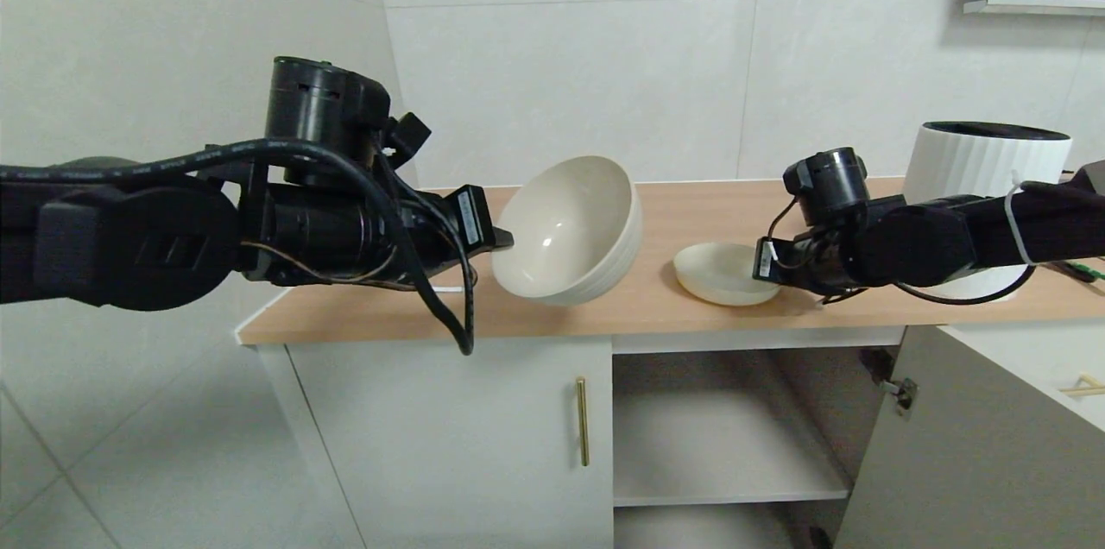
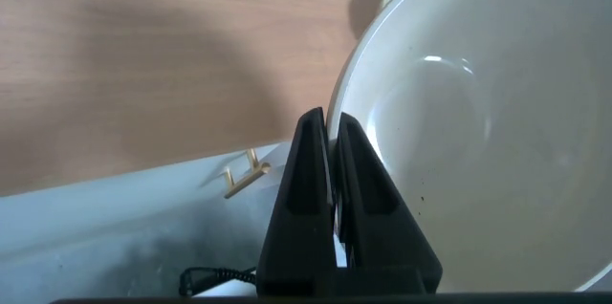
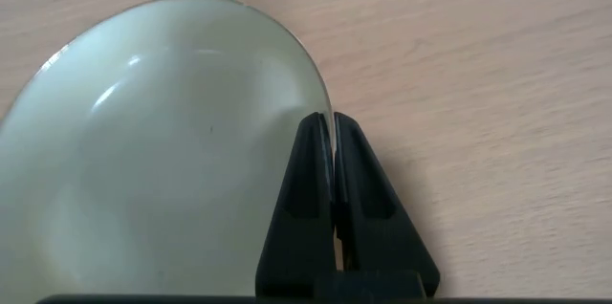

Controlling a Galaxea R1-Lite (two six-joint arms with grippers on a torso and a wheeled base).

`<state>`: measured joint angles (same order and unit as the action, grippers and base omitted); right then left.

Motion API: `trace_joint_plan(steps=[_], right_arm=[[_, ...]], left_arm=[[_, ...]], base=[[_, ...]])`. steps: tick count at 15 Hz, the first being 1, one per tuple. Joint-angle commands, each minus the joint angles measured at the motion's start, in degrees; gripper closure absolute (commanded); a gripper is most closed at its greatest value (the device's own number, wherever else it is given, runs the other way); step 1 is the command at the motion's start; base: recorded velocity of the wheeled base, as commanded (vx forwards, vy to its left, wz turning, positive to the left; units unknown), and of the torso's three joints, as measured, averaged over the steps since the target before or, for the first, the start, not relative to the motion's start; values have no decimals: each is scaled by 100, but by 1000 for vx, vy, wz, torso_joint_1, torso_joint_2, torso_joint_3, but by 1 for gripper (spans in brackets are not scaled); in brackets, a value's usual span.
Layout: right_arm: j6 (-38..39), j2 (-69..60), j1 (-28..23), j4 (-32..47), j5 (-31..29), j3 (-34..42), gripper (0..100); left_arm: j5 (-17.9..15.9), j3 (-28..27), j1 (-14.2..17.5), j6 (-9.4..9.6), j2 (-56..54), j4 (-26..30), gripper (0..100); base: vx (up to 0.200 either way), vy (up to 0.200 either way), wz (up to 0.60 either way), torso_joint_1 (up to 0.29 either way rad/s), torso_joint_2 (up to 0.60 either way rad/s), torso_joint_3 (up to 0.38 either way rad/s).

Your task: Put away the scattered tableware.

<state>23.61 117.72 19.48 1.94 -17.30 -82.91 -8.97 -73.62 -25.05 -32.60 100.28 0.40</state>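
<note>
room: white tiled kitchen wall behind a wooden countertop (image 1: 656,303), with white cabinets under it; the left door, with a brass handle (image 1: 581,419), is closed, and the right door (image 1: 967,437) stands open onto bare shelves (image 1: 716,454).
left gripper (image 1: 499,236): jaws pinched almost together on the rim of the cream bowl (image 1: 570,230), one finger inside and one outside.
bowl: tipped steeply, its mouth facing the left arm, above the front part of the countertop over the closed door; i cannot tell whether its lower side touches the wood.
right gripper (image 1: 764,268): jaws closed thin on the near rim of the small plate (image 1: 721,273).
plate: on the countertop just right of the bowl, apart from it, above the open cabinet bay.
other: a white ribbed container (image 1: 984,160) stands behind the right arm.
stage: both pieces look gripped but neither is yet on a shelf.
risk, bowl: an edge pinch on a deep, glazed bowl probably lets it swing or slip; a quick turn could drop it off the counter front.
risk, plate: the thin, smooth rim may slide out of the jaws when lifted, or the plate may scrape and tip.
risk, arms: both heading for one open bay could knock bowl against plate, or clip the open door.
</note>
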Motion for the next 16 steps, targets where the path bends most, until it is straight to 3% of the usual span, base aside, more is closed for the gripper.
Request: trace_joint_plan(steps=[1,2,6,12,16], right_arm=[[196,-470,-85,175,447,73,100],[258,-646,-120,342,631,117,100],[214,-2025,-340,791,2301,829,100],[-208,-2808,-296,694,2547,1989,100],[-252,-2852,-296,377,2538,2323,100]], left_arm=[[36,93,0,25,-211,4,100],[36,128,0,17,-255,4,100],[10,542,-9,131,-606,21,100],[18,1104,-9,122,-782,4,100],[27,1183,0,140,-791,4,100]], base=[[0,0,0,0,0,0],[0,0,0,0,0,0],[0,0,0,0,0,0],[0,0,0,0,0,0],[-150,0,0,2,2,-1]])
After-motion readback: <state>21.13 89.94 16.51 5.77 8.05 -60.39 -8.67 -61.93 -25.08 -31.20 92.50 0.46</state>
